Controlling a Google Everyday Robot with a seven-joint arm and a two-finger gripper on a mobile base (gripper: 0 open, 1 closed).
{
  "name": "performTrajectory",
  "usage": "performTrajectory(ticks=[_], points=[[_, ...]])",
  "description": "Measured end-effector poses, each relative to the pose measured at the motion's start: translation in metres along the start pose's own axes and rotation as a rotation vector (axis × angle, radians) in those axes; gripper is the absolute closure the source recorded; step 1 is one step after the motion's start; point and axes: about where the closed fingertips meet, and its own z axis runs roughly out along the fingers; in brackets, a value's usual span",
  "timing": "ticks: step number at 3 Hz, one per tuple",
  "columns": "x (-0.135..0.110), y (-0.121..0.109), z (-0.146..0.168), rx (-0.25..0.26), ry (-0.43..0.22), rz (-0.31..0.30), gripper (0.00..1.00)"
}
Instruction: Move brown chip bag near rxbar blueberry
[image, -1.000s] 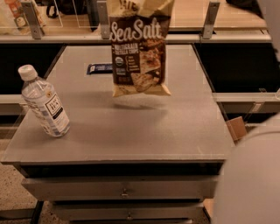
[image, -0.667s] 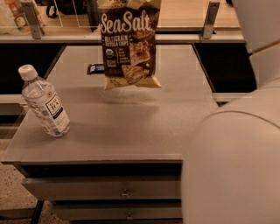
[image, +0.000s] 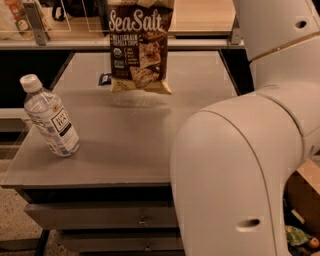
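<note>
The brown chip bag (image: 140, 45), dark brown with white "Sea Salt" lettering, hangs upright in the air above the far part of the grey table (image: 125, 145) and casts a shadow below it. Its top runs off the upper edge of the view. The gripper is above that edge, out of view; only the white arm (image: 240, 165) shows, filling the right side. The rxbar blueberry (image: 104, 79), a small dark flat bar, lies on the table just left of the bag's lower corner and is partly hidden behind the bag.
A clear water bottle (image: 50, 119) with a white cap stands tilted at the table's left side. A counter with a clear rail (image: 200, 20) runs behind the table. A cardboard box (image: 305, 192) sits on the floor at the right.
The hanging chip bag has moved left, so its lower corner now overlaps the dark bar. The white arm has swung in and now covers the right side of the view.
</note>
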Motion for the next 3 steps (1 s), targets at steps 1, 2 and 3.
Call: performTrajectory(ticks=[1, 2, 3], points=[[0.016, -0.006, 0.017, -0.003, -0.012, 0.037, 0.84], [0.039, -0.006, 0.028, -0.011, 0.009, 0.076, 0.61], [0.064, -0.004, 0.032, -0.017, 0.027, 0.114, 0.38]])
